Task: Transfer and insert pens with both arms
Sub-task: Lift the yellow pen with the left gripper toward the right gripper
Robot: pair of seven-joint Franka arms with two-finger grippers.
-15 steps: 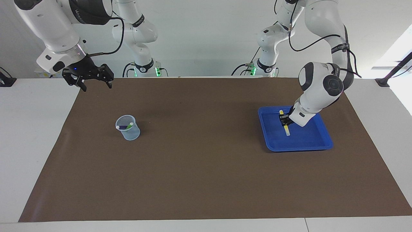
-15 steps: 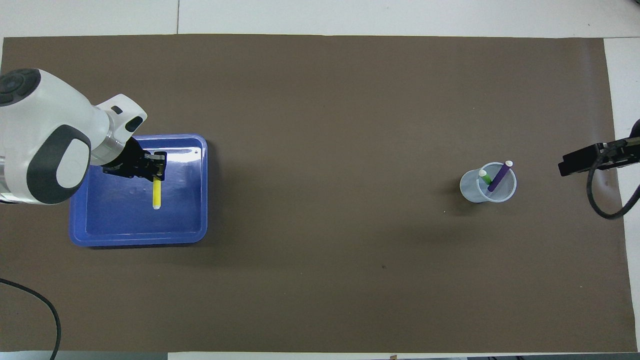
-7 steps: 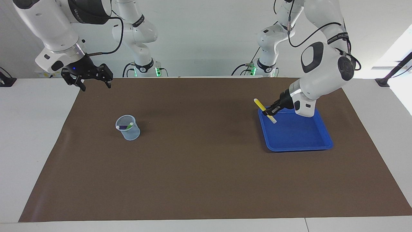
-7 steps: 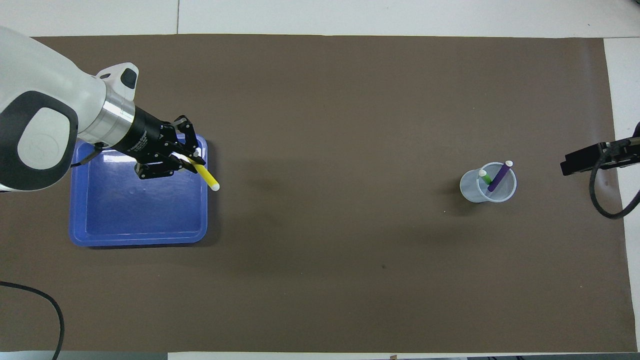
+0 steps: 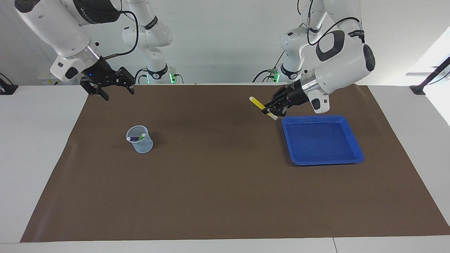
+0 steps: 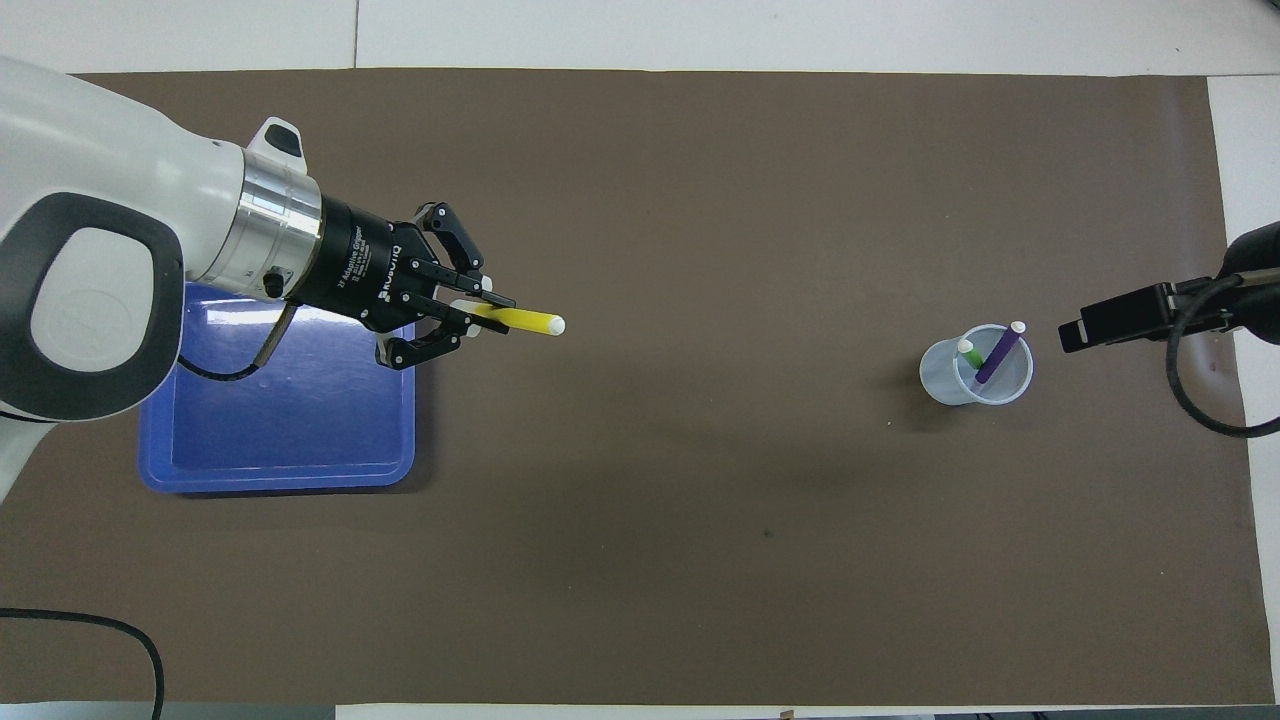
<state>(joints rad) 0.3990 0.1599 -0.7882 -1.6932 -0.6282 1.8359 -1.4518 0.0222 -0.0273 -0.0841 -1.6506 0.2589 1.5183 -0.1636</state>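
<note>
My left gripper [image 5: 270, 109] is shut on the yellow pen [image 5: 257, 103] and holds it in the air, tilted, over the brown mat just off the blue tray [image 5: 323, 142]. In the overhead view the yellow pen [image 6: 525, 320] sticks out of the left gripper [image 6: 482, 312] toward the cup. The purple pen [image 6: 998, 355] and the green pen [image 6: 968, 356] stand in the clear cup [image 6: 972, 380]. My right gripper [image 5: 117, 92] is open and empty, in the air over the mat's edge at the right arm's end; it also shows in the overhead view [image 6: 1095, 325].
The blue tray [image 6: 290, 430] holds nothing. The cup [image 5: 140, 143] stands on the brown mat [image 5: 218, 175] toward the right arm's end. The white bases of my two arms, with green lights, stand by the wall.
My left gripper has lifted the yellow pen out of the tray and carried it up and toward the table's middle. My right gripper has shifted slightly toward the cup.
</note>
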